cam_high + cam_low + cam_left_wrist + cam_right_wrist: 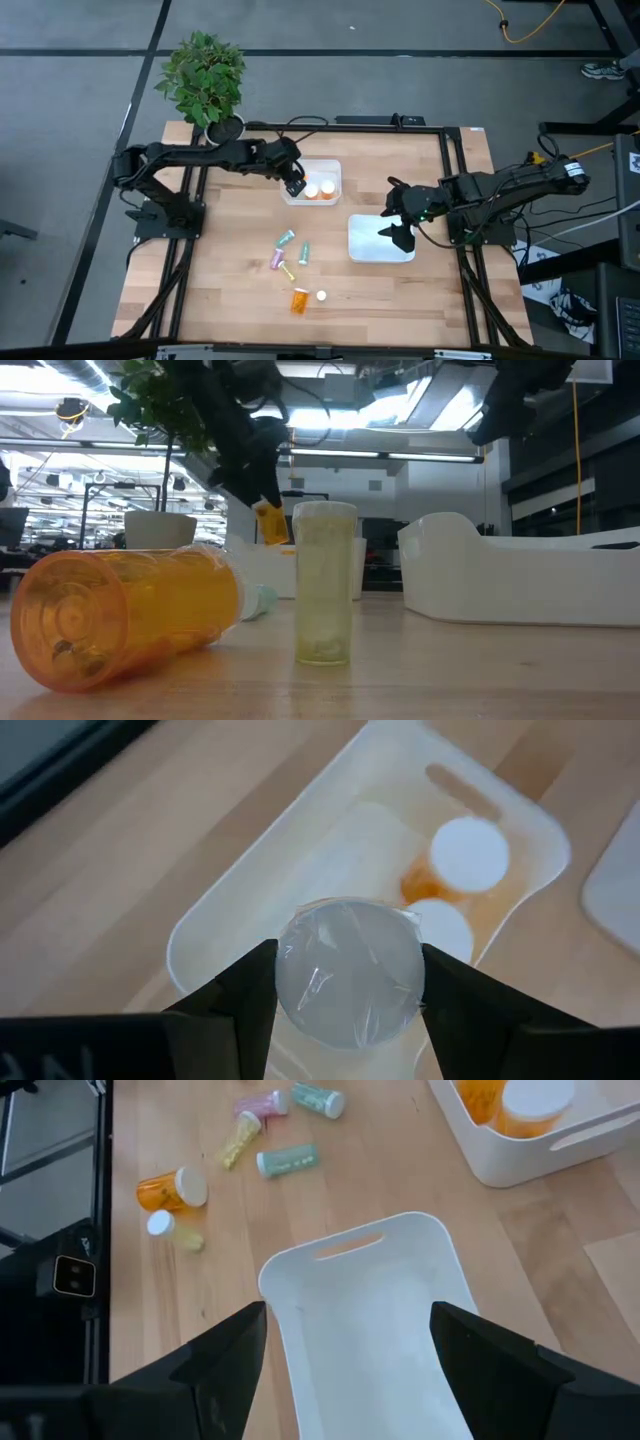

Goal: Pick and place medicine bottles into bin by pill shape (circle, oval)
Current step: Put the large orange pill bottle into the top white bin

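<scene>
Left claw (345,982) is seen pinching a capped bottle (349,970) by its sides, held above the far bin (300,880), where two orange bottles (319,190) already lie. Right claw (348,1342) hangs spread over the near bin (370,1320), which looks empty. Six loose bottles (293,262) remain on the counter (230,290). They are judged light, rigid, smooth and apt to roll; a squeeze across the body is advised.

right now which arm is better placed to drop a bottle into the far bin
The left. Its end effector is shut on a bottle directly above the far bin, which holds two capped bottles. The right end effector hangs open and empty over the other bin.
</scene>
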You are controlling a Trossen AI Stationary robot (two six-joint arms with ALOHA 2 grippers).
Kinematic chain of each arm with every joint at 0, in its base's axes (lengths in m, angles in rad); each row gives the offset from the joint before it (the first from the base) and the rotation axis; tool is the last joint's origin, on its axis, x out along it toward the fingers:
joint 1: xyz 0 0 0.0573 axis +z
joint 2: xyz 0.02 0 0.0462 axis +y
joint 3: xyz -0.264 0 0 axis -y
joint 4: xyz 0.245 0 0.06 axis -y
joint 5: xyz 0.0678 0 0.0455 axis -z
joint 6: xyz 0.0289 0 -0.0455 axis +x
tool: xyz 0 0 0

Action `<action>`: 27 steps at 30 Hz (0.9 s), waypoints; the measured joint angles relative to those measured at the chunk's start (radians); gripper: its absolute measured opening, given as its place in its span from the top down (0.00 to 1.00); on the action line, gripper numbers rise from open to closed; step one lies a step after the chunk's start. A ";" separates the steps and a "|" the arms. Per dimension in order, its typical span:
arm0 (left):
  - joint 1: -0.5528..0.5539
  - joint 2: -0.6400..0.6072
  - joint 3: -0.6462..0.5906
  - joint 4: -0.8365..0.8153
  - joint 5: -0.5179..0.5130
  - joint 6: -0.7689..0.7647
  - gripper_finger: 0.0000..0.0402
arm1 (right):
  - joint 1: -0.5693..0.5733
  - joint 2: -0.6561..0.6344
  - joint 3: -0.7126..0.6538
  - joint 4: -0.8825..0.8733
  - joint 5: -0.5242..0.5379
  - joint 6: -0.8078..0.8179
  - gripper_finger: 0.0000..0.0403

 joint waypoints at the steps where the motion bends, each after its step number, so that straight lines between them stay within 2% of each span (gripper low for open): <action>1: 0.000 0.017 0.021 -0.022 -0.003 0.000 0.52 | 0.000 0.000 0.000 -0.002 0.000 0.000 0.30; 8: 0.000 0.117 0.096 -0.087 -0.027 0.000 0.52 | 0.000 0.000 0.000 -0.003 0.000 -0.025 0.30; 15: 0.026 0.169 0.098 -0.108 -0.027 -0.001 0.52 | 0.000 0.000 0.000 -0.003 0.000 -0.024 0.30; 27: 0.027 0.176 0.098 -0.113 0.014 -0.007 0.52 | 0.000 0.000 0.000 -0.003 0.001 -0.024 0.30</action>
